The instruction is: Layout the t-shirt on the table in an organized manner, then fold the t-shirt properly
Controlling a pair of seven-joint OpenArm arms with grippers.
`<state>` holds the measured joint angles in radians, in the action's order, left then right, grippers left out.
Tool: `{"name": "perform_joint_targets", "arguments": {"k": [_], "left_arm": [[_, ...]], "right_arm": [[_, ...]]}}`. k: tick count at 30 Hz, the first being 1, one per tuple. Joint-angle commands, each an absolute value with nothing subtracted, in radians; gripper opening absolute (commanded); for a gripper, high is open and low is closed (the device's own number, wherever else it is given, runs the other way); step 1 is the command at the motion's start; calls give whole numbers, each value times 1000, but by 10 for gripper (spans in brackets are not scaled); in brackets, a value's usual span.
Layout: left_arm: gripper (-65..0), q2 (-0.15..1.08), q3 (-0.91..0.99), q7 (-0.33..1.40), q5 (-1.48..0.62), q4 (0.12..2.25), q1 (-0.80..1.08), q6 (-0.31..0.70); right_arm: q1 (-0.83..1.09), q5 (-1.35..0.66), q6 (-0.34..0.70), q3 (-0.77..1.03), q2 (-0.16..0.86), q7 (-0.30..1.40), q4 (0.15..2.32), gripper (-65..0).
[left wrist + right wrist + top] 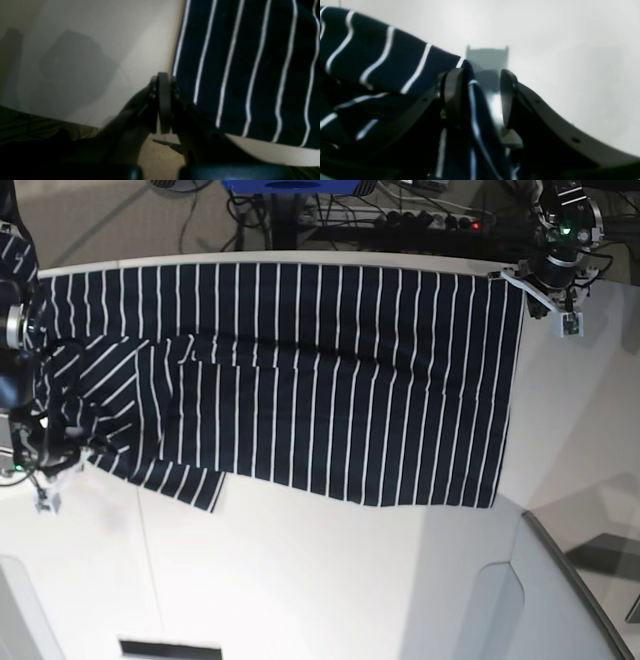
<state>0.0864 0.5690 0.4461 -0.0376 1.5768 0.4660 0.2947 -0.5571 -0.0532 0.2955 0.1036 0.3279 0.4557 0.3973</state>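
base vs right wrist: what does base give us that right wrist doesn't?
Only base: the whole t-shirt spread across the table, its far corner beside the left tool, a sleeve bunched near the right tool, and cables on the floor behind.

Only right wrist: the right tool up close, jaws apart, with a fold of striped cloth against the inner face of one finger; the other finger stands clear.

Both: the striped t-shirt, the white table, the right tool at the cloth.
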Motion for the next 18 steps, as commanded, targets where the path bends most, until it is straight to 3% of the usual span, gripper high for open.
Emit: {"name": "perform_joint_targets", "arguments": {"k": [1, 4, 7, 14, 18], "left_arm": [[-650, 96, 575, 429, -44, 1590, 469, 292], [-650, 96, 575, 429, -44, 1590, 469, 292], [-650, 96, 575, 429, -44, 1590, 464, 292], [-650, 145, 549, 449, -31, 1524, 314, 292], [-650, 203, 533, 565, -35, 1419, 130, 292]], "right_arm": [[-584, -58, 298, 105, 343, 453, 407, -422], [-584, -58, 298, 97, 341, 453, 407, -486], [-584, -58, 298, 97, 341, 453, 407, -650], [-584, -59, 303, 104, 341, 453, 414, -650], [-581, -61, 303, 105, 343, 452, 435, -650]]}}
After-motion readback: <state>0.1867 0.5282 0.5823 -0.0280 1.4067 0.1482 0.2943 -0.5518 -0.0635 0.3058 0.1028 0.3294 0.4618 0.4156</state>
